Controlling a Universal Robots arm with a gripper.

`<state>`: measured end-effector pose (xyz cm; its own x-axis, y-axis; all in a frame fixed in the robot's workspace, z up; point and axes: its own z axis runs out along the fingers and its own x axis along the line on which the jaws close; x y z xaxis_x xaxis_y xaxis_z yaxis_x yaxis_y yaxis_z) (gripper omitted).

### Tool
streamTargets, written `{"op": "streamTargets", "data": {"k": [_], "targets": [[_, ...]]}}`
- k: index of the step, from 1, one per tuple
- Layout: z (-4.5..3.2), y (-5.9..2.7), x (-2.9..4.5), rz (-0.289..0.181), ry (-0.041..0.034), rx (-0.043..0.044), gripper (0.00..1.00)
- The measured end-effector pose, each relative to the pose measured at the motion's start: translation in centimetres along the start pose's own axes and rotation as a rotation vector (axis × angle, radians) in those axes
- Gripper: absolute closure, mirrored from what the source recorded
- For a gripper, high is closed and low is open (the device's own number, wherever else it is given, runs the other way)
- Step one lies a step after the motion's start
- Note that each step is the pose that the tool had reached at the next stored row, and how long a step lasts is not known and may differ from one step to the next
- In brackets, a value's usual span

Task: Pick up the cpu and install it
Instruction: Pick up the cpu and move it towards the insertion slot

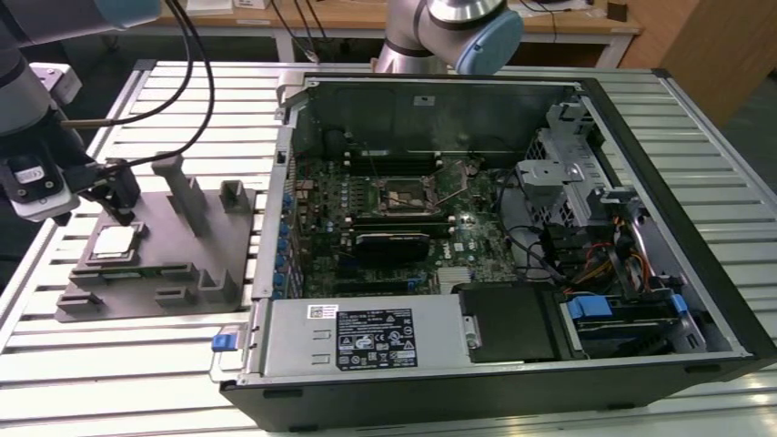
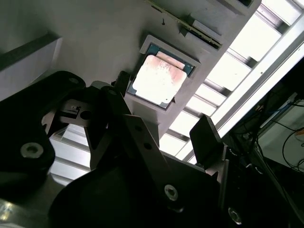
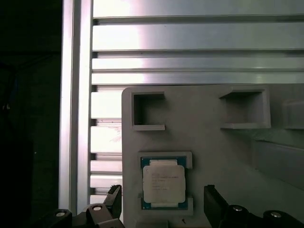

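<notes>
Cpu [image 3: 164,183] lies flat in a square recess of the grey tray [image 3: 209,142], on the tray's side away from the computer case [image 1: 510,228]. Gripper [image 3: 162,192] hangs over the tray with fingers spread, one either side of the cpu and apart from it. Assessment: light, thin, rigid; underside likely fragile, smooth lid slippery. Take hold by two opposite rim edges, lightly

Side by side on the table [image 1: 122,387] — tray [image 1: 127,284] and computer case [image 1: 486,405]
The cpu [image 3: 164,186] lies in a recess of the tray, at the exterior view's left of the computer case; the gripper [image 1: 118,209] hangs just above the cpu — the socket [image 1: 401,193] sits inside the case.
</notes>
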<state>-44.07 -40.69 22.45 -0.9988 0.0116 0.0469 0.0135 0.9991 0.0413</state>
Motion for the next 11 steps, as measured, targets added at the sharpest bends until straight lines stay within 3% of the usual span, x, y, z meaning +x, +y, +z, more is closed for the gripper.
{"op": "streamTargets", "data": {"k": [11], "targets": [[0.34,-0.01,-0.02,0.000,0.0000,0.0000,0.22]]}}
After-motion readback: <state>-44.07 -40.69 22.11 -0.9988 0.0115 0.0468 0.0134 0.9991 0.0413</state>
